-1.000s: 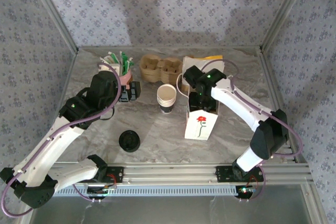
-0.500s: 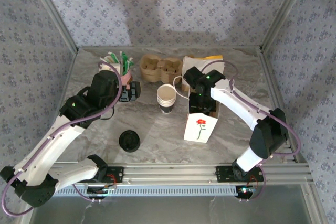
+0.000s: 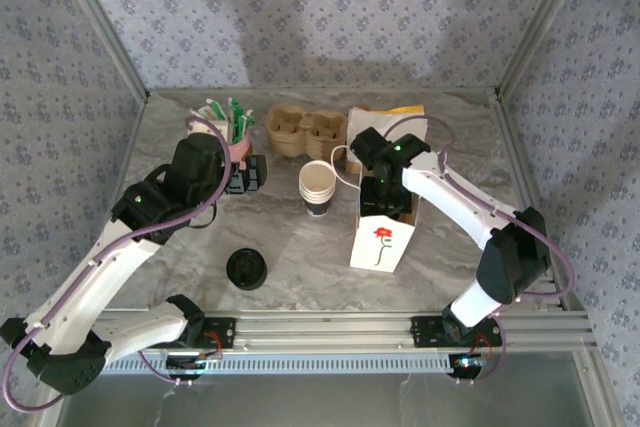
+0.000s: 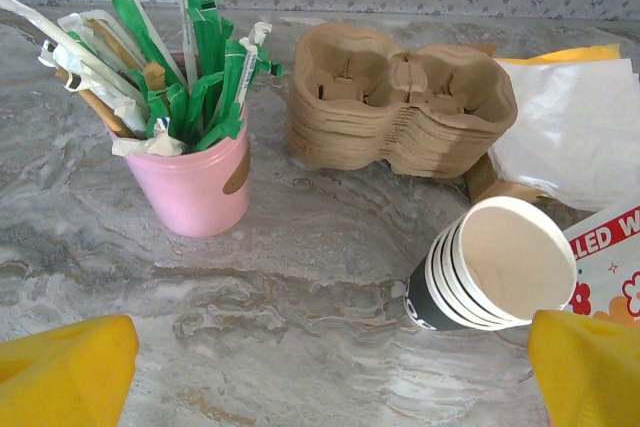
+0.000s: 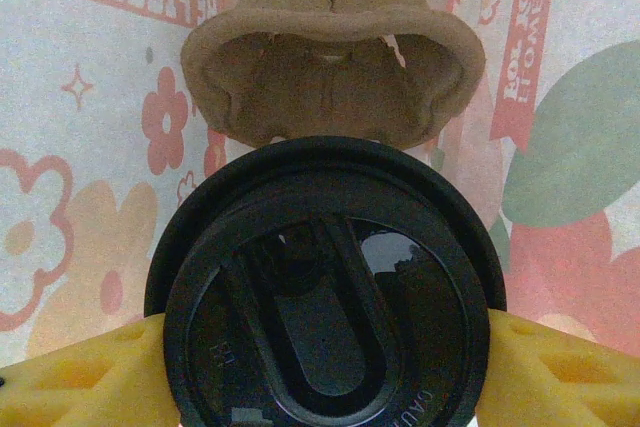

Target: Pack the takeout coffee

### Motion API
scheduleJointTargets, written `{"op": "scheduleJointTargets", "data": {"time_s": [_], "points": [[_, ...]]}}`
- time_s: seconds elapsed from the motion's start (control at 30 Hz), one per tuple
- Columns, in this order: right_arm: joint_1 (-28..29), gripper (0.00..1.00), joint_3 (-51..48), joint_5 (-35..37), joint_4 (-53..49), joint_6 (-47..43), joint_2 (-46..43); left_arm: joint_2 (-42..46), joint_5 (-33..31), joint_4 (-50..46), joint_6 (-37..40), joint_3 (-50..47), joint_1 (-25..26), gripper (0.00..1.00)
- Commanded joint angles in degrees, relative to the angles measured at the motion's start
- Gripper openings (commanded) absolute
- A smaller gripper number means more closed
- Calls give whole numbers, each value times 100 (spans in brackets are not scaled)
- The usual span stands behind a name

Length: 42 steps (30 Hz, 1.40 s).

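- The coffee (image 5: 325, 297) sits between the yellow fingers (image 5: 80, 377) of my right gripper (image 3: 378, 192), its black lid facing my wrist camera. The jaws are partly closed and press the cup from both sides so it cannot tip.
- I hold it inside the flowered paper bag (image 3: 382, 237), directly above a cardboard cup holder (image 5: 330, 77) at the bottom. I judge that is where it should seat.
- My left gripper (image 4: 325, 372) hangs fully open and empty over the table (image 4: 300, 247). It is near the stack of empty cups (image 4: 495, 267) and the pink pot (image 4: 195, 182) of stirrers, apart from the bag, so it blocks nothing.
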<state>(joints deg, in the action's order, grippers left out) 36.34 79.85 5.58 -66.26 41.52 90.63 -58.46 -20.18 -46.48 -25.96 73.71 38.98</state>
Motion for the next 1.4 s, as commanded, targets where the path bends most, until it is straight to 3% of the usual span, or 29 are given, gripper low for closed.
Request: {"op": "scheduleJointTargets", "data": {"time_s": [0.0,1.37], "points": [[-41,68,-209,-22,-62,-47,95,-34,-82,-28,82,269,-40,100],[-81,68,-192,-17,-60,-109,-1,-157,-21,-41,64,416,-40,99]]}}
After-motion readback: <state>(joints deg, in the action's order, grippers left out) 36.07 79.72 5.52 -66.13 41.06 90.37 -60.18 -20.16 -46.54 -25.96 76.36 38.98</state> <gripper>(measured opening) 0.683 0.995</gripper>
